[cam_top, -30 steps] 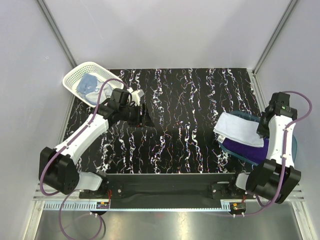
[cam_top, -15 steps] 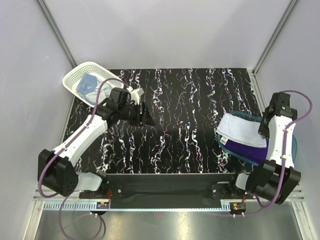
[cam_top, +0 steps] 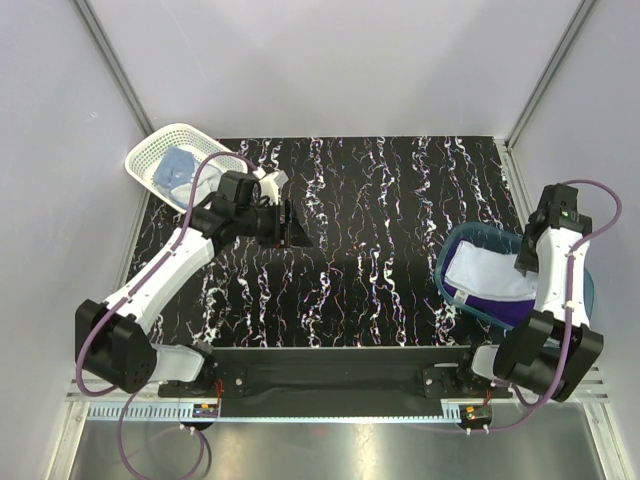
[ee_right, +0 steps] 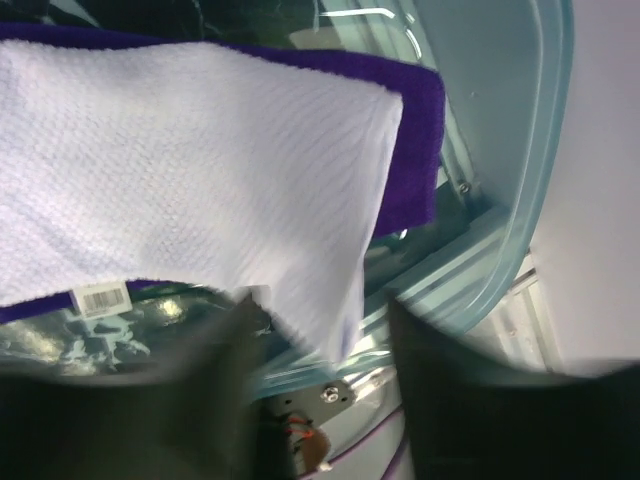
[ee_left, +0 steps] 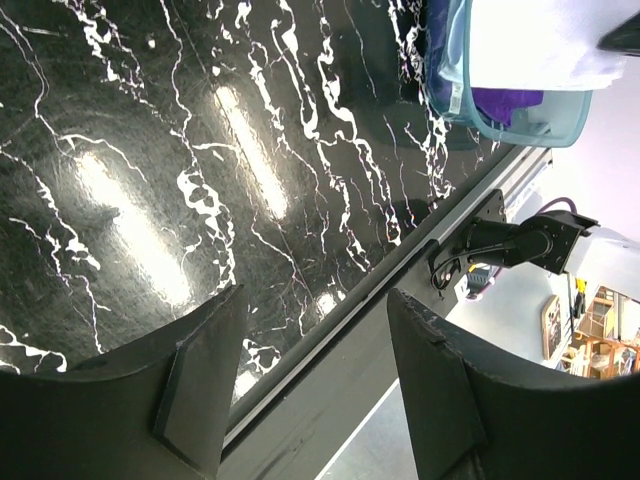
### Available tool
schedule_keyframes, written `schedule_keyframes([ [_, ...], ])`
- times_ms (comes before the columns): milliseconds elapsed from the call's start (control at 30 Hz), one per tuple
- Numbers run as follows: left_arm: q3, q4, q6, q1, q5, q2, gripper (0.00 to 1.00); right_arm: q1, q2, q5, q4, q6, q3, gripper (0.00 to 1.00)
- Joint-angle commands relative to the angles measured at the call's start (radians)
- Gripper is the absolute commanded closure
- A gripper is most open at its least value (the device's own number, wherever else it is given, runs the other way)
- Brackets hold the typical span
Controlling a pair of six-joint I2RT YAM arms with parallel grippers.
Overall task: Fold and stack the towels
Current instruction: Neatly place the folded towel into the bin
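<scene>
For stacking, the white towel was laid on the purple towel at right; left gripper and right gripper were parted, empty.

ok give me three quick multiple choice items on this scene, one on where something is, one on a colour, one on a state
1. Where does the white towel lie?
A) spread flat on the table
B) on the purple towel in the blue tub
C) draped over the left arm

2. What colour is the towel in the white basket?
A) purple
B) white
C) light blue

3. How do the left jaws stand?
A) open, holding nothing
B) shut on a towel
C) shut on the basket rim

Answers:
1 B, since purple shows under the white towel inside the tub.
2 C, since the light blue towel lies in the basket.
3 A, since the left wrist view shows them apart with nothing between.
</scene>
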Motion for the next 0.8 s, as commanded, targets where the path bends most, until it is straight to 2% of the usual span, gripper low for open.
schedule_keyframes([
  [0, 0.044, 0.025, 0.006, -0.001, 0.02, -0.013, 0.37, -0.004, 0.02, 0.078, 0.022, 0.006, 0.033, 0.29],
  [33, 0.045, 0.024, 0.008, -0.003, 0.019, -0.013, 0.37, -0.005, 0.02, 0.085, 0.016, 0.015, 0.042, 0.17],
  [100, 0.045, 0.021, 0.009, -0.001, 0.002, -0.019, 0.37, -0.005, 0.016, 0.093, -0.001, 0.055, 0.083, 0.09],
  [133, 0.045, 0.019, 0.008, -0.003, 0.0, -0.022, 0.37, -0.005, 0.017, 0.084, -0.014, 0.07, 0.108, 0.01],
  [300, 0.073, -0.007, 0.008, 0.002, -0.061, -0.039, 0.36, -0.004, 0.034, -0.016, -0.061, 0.254, 0.272, 0.0],
  [367, 0.085, -0.013, -0.014, 0.012, -0.114, -0.048, 0.35, 0.004, 0.036, -0.138, -0.054, 0.315, 0.309, 0.0],
  [433, 0.114, -0.009, -0.03, 0.025, -0.192, -0.059, 0.35, 0.058, 0.031, -0.238, -0.02, 0.412, 0.335, 0.0],
  [533, 0.204, -0.054, -0.02, 0.066, -0.288, -0.045, 0.35, 0.203, 0.036, -0.267, 0.009, 0.483, 0.372, 0.0],
  [567, 0.244, -0.08, -0.012, 0.1, -0.369, -0.03, 0.33, 0.24, 0.043, -0.299, 0.031, 0.484, 0.393, 0.0],
  [633, 0.368, -0.203, 0.008, 0.161, -0.435, 0.042, 0.32, 0.332, 0.039, -0.352, 0.09, 0.497, 0.372, 0.0],
  [700, 0.422, -0.263, 0.026, 0.273, -0.471, 0.09, 0.33, 0.389, 0.007, -0.405, 0.156, 0.541, 0.329, 0.0],
  [767, 0.465, -0.263, 0.037, 0.367, -0.543, 0.137, 0.33, 0.479, -0.027, -0.476, 0.285, 0.567, 0.258, 0.0],
])
